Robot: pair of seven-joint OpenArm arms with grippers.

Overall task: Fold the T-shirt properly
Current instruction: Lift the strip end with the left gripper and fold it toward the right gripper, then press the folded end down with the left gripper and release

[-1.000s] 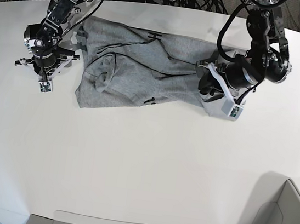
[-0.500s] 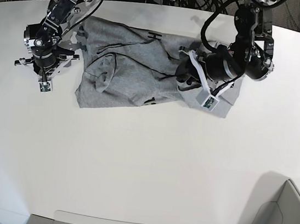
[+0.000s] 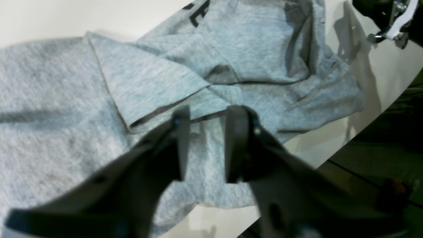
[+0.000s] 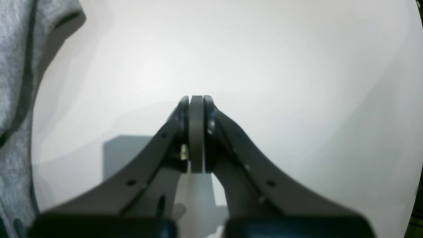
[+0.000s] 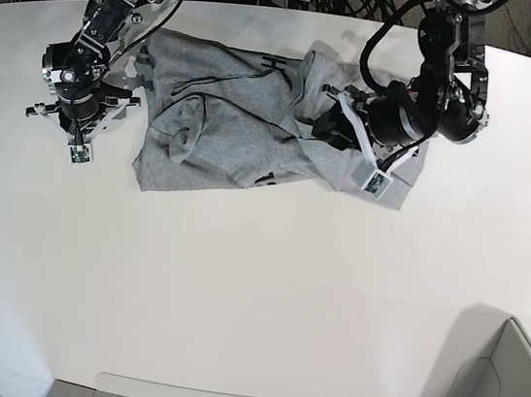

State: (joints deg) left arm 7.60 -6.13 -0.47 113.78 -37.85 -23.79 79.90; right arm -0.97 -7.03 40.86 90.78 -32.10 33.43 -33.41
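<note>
In the base view we see the grey T-shirt [image 5: 256,119] lying rumpled and partly doubled over on the far half of the white table [image 5: 253,295], with one arm at each end of it. That view shows the layout but not the jaws. The left wrist view fills that in: the left gripper [image 3: 206,145] hangs just above the cloth with its two dark fingers [image 3: 180,142] parted by a narrow gap, and through the gap we see only grey knit and a hem edge. Nothing is pinched between them. This view also shows a folded flap with a dark seam line and a bit of black lettering near the top edge, which the base view barely gives.

The right wrist view shows what the base view hides at the other end: the right gripper [image 4: 196,132] has its jaws pressed flat together, empty, over bare table, with the T-shirt's edge [image 4: 13,82] off to one side and not touching it.
</note>
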